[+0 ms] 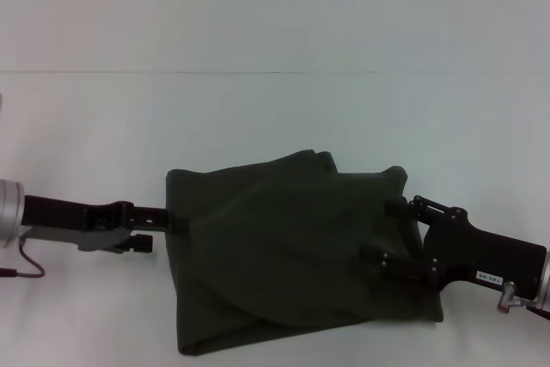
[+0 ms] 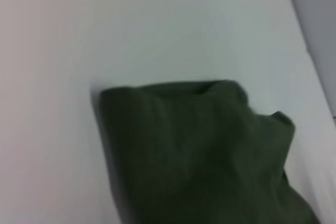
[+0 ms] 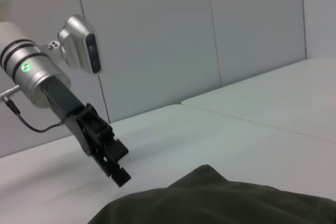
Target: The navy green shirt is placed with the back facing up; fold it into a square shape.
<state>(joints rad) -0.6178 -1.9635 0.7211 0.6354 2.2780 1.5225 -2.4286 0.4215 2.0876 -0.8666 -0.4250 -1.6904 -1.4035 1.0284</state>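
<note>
Olive shirt lying below the open left gripper and right gripper

The shirt is soft, matt olive cloth, creased in folds. It lies on a smooth, matt white tabletop. The left pincer looks like matt black plastic.

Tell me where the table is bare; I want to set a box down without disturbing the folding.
Bare table lies beyond the shirt, along its far edge, and at the near left corner below the left gripper. It is crowded at the shirt's two sides: the left gripper is above its left edge, and the right gripper is above its right part.
</note>
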